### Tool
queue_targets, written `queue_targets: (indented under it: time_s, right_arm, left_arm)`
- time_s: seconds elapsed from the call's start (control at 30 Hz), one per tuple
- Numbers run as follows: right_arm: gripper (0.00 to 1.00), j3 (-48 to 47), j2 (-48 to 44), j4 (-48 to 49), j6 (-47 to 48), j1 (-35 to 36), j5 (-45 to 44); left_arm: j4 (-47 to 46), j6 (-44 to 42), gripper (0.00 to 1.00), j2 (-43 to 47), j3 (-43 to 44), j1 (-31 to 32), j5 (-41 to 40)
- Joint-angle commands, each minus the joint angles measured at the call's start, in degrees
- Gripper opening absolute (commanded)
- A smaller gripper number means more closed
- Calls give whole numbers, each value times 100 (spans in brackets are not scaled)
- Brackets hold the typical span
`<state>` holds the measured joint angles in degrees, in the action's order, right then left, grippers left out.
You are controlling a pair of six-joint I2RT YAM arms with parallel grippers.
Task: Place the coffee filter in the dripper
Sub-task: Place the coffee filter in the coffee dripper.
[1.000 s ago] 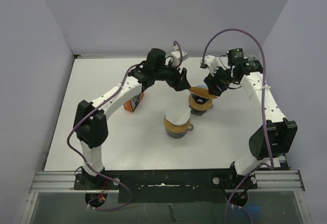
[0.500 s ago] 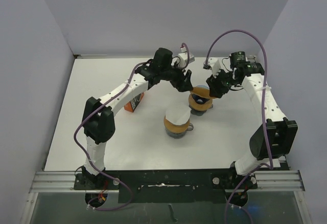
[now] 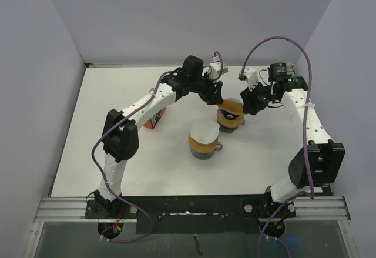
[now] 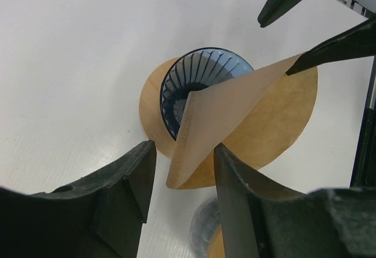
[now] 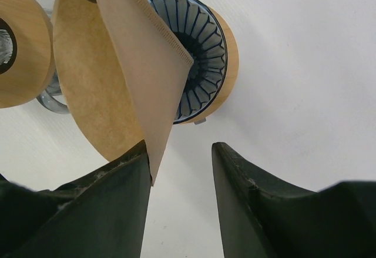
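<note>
- Coffee filter (image 4: 235, 105): opened into a cone and tilted, lying across the rim of the dripper (image 4: 200, 73), not seated.
- Left gripper (image 4: 183, 155): jaws well apart, with the filter's seam corner in the gap. No pinch is visible.
- Right gripper (image 5: 179, 152): jaws likewise apart, with the opposite corner against one finger.
- Step, as judged: keep the cone open, centre its point over the ribbed bowl, lower evenly.
- Unclear: what bears the filter. Any contact with the wooden collar (image 4: 282, 134) is hidden.

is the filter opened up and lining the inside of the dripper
No, the filter is an opened cone tilted over the dripper, whose ribbed blue inside shows mostly uncovered.
</note>
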<state>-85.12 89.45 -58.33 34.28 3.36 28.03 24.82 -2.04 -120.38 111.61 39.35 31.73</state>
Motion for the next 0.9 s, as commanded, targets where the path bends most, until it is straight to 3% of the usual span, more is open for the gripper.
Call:
queue_targets:
  time_s: [0.0, 0.43, 0.87]
  right_arm:
    - [44, 117, -371, 287, -183, -34, 139]
    - [36, -75, -162, 457, -510, -146, -21]
    - [37, -307, 92, 542, -651, -151, -6]
  left_arm:
    - [17, -72, 41, -58, 371, 44, 56]
    - [396, 84, 17, 94, 332, 124, -9]
    - [1195, 757, 14, -151, 1026, 196, -465]
